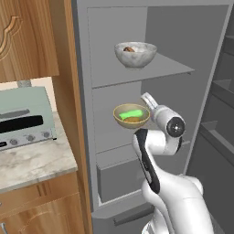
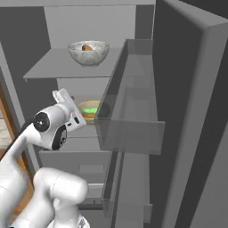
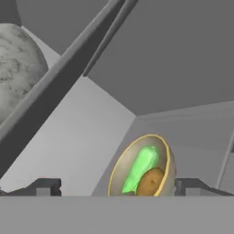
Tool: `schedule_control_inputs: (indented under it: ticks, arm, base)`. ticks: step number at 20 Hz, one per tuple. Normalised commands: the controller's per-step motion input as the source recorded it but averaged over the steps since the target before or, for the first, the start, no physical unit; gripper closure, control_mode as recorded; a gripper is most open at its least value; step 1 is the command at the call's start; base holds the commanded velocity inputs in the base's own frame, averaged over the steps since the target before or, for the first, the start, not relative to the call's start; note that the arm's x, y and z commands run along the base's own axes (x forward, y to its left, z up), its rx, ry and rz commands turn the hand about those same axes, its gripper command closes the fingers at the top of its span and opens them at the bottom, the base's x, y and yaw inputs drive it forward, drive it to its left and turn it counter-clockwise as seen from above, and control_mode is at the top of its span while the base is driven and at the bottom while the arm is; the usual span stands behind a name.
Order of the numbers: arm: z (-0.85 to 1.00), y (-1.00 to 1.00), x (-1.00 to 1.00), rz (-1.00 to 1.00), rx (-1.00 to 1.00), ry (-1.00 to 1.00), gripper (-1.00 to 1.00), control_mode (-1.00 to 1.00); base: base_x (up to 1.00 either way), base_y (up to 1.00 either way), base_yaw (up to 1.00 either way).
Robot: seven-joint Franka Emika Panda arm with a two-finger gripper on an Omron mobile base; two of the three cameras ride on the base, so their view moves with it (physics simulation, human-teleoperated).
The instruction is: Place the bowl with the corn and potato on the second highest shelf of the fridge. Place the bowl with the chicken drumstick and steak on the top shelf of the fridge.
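Two bowls sit in the fridge [image 1: 205, 68]: the marbled bowl [image 1: 135, 54] on the top shelf [image 1: 160, 71]. The gripper [image 3: 117, 187] stands spread wide, released, just beside the bowl with the corn and potato [image 3: 142, 168] on the second highest shelf [image 3: 196, 137].

Flat, even rendered light with no visible source, soft dim grey inside the fridge [image 1: 183, 41], faint shading under the top shelf [image 1: 169, 71], no glare, coarse soft-edged pixels, hand view slightly blurred

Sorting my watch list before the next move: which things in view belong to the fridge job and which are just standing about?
Job:
- olive bowl with corn and potato, on the second highest shelf
- marbled bowl on the top shelf
- end effector, open by the olive bowl

Standing about:
- toaster oven
- marble counter
- wooden cabinet
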Motion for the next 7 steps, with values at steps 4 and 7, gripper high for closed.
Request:
schedule_control_inputs:
  ticks: [4,7]
  arm:
    - [1.00,0.02,-1.00,0.00,0.00,0.00,-1.00,-1.00]
    - [1.00,0.00,-1.00,0.00,0.00,0.08,-1.00,-1.00]
  base:
    - [0.00,0.00,0.00]
    - [0.00,0.00,0.00]
